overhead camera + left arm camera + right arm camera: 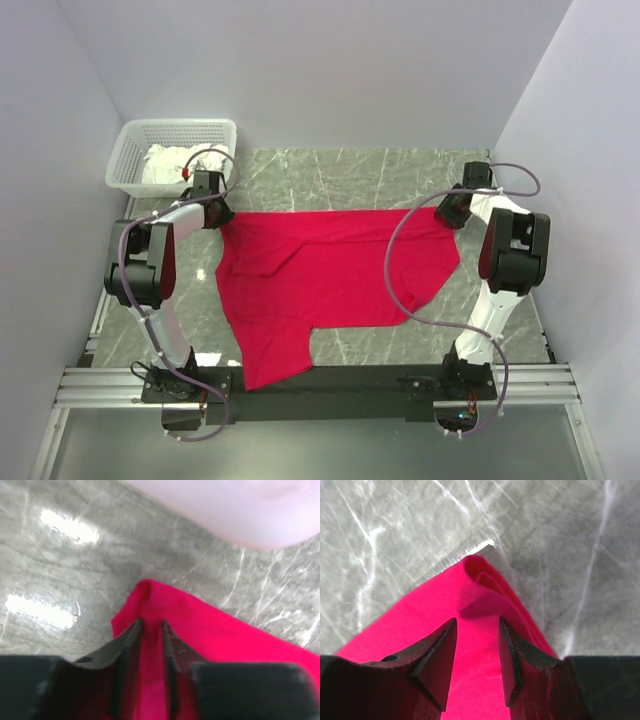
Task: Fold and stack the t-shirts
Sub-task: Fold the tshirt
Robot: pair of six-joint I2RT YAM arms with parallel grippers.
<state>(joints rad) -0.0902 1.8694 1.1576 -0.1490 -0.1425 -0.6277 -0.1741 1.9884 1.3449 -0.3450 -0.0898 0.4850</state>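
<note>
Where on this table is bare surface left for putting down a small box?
Two patches: the far strip between the red t-shirt and the back wall, from the basket to the right claw; and the near patch between the t-shirt's hem and the black rail. It is crowded around the left claw, beside the basket.

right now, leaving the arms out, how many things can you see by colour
red: 1, the t-shirt spread on the table
white: 2, the lattice basket and the cloth bundle inside it (how many pieces are in it cannot be told)
total: 3
</note>
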